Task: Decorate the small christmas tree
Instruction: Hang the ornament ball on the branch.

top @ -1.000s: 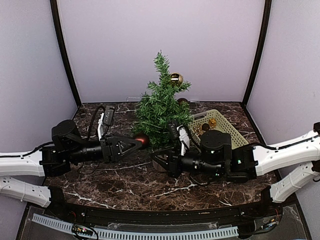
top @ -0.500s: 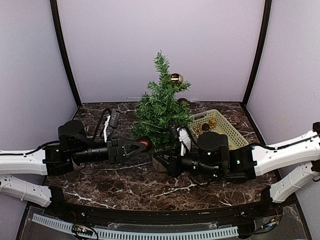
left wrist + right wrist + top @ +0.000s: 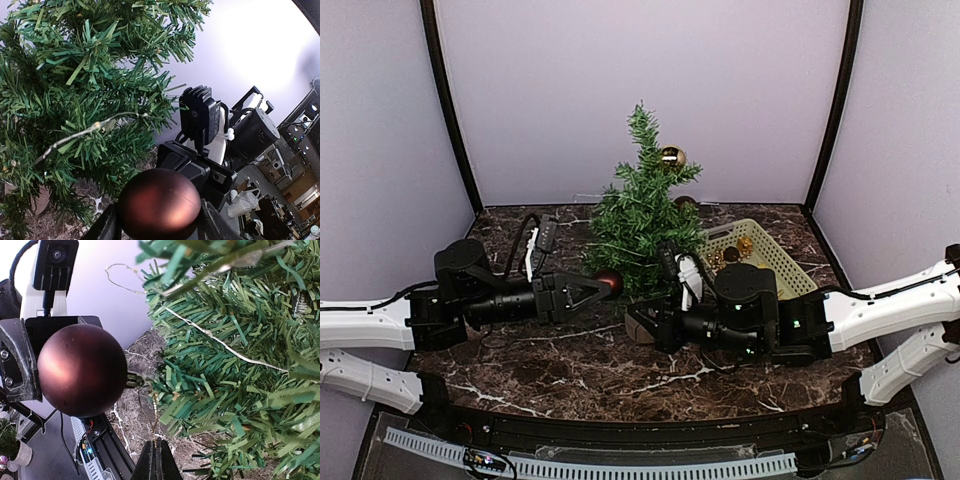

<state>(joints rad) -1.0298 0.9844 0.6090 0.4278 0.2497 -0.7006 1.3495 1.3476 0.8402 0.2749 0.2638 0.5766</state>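
Your left arm is holding the dark red ball (image 3: 160, 202). It now sits right at the lower branches of the tree (image 3: 642, 210), just short of the needles. In the last half second it has barely moved, so you are lining up, not travelling. The left fingers (image 3: 598, 288) are clamped on the ball's sides, and its hanger cap (image 3: 134, 380) points into the greenery. The right fingers (image 3: 156, 460) are pressed together on the ball's thin gold string, near the ball, and they have hardly moved. The tree stands upright around the middle of the worktop (image 3: 570, 360), with a gold ball (image 3: 672, 157) already hung near the top and the basket (image 3: 790, 265) to its right. By my reading, hooking that cap onto a branch comes next.
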